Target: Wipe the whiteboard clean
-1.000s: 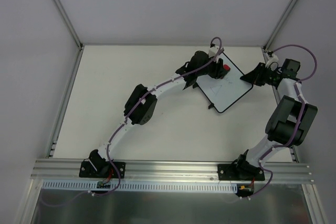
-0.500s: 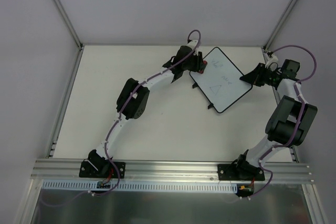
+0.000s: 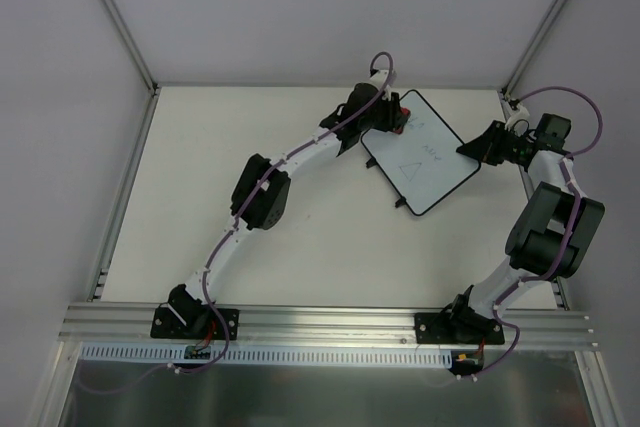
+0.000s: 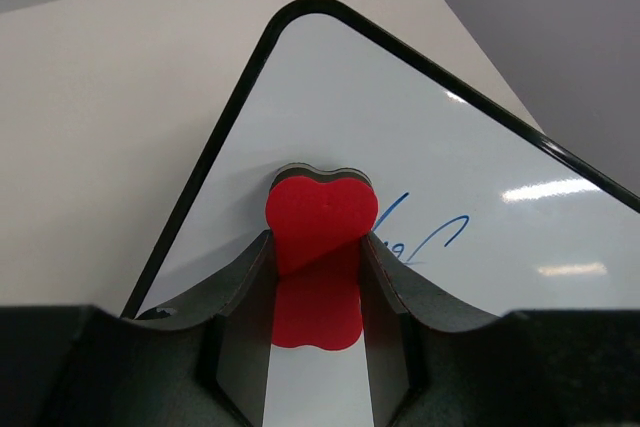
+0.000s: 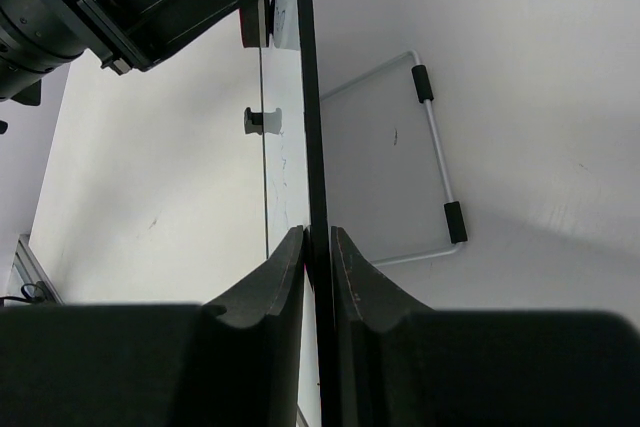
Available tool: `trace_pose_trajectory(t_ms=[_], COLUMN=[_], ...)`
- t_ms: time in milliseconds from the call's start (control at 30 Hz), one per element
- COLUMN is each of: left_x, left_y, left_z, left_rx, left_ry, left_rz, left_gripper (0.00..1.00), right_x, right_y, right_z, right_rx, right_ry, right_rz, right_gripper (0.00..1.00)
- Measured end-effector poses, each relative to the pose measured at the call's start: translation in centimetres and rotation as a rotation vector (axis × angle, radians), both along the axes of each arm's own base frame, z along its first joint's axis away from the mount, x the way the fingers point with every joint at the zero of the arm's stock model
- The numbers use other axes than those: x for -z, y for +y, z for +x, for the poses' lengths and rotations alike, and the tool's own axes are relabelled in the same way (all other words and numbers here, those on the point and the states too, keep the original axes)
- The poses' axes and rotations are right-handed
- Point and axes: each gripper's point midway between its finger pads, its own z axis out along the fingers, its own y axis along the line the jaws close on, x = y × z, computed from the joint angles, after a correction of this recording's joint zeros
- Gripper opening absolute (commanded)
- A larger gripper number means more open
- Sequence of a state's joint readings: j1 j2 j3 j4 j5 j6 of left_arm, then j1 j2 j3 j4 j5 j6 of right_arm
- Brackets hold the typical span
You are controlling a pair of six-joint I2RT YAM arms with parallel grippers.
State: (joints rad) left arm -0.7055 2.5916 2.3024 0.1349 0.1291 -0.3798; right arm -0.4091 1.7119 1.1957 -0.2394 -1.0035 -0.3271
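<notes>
We see the board (image 3: 425, 172) at abt 2 o'clock of the table (image 3: 250, 127) in the top view, turned so its corners point roughly to 12, 3, 6 & 9 o'clock. The left gripper (image 3: 396, 119) sits on the edge running from 9 to 12, nearer the 12 o'clock corner, jaws pressed onto a red eraser (image 4: 320, 212). In the left wrist view the eraser is lobed at its top and pinched betw. both dark fingers (image 4: 240, 292). Its face touches the white surface just inside the rounded, black-rimmed corner, and its red lower half shows between the fingers. Blue writing (image 4: 432, 234) lies at 3 o'clock of the eraser, just beside it and not covered. From above we also make out a triangle (image 3: 408, 168) drawn near the board's middle, w/ a short line of marks at its 1 o'clock. The right gripper (image 3: 468, 149) holds the other side, on the edge from 12 to 3, close to the 3 o'clock corner. The right wrist view shows the board edge-on as a thin black line, w/ that gripper's two fingers clamped tight on the rim, one each side. Behind the board there, at 3 o'clock, a wire stand (image 5: 437, 157) w/ two black sleeves shows. The left arm (image 5: 100, 7) fills the 11 o'clock corner of that view. Two small black feet (image 3: 400, 205) stick out of the edge from 9 to 6
</notes>
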Motion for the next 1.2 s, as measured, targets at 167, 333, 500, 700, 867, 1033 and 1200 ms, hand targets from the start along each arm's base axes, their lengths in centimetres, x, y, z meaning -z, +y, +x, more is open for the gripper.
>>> trace_pose_trajectory(t_ms=[167,333,500,700,867,1033,1200], left_x=[0.0,-0.4,-0.6,2.0,3.9,1.2,0.6], left_y=[-1.3,-2.6,-3.5,-0.4,5.2,10.9,14.4], left_z=[-0.8,-1.8,-2.7,-5.1,-9.4,-13.5,-16.6], left_rx=[0.043,0.078,0.1,0.06,0.025,-0.024,-0.051], left_ry=[-0.017,-0.036,-0.067,-0.008,0.076,0.064,0.079], left_rz=[0.0,-0.002,0.011,0.123,0.261,0.304,0.303], left_gripper=[0.09,0.1,0.09,0.08,0.1,0.13,0.17], right_x=[0.0,0.0,0.0,0.1,0.0,0.1,0.0], right_y=[0.0,0.0,0.0,0.1,0.1,0.1,0.1], right_z=[0.0,0.0,-0.1,-0.2,-0.3,-0.3,-0.4], right_rx=[0.0,0.002,0.004,0.002,0.002,0.002,0.001], right_ry=[0.0,0.0,0.001,0.001,0.002,0.002,-0.002], right_rz=[0.0,-0.003,-0.005,-0.002,-0.002,-0.002,-0.005], right_gripper=[0.08,0.08,0.08,0.08,0.08,0.08,0.07])
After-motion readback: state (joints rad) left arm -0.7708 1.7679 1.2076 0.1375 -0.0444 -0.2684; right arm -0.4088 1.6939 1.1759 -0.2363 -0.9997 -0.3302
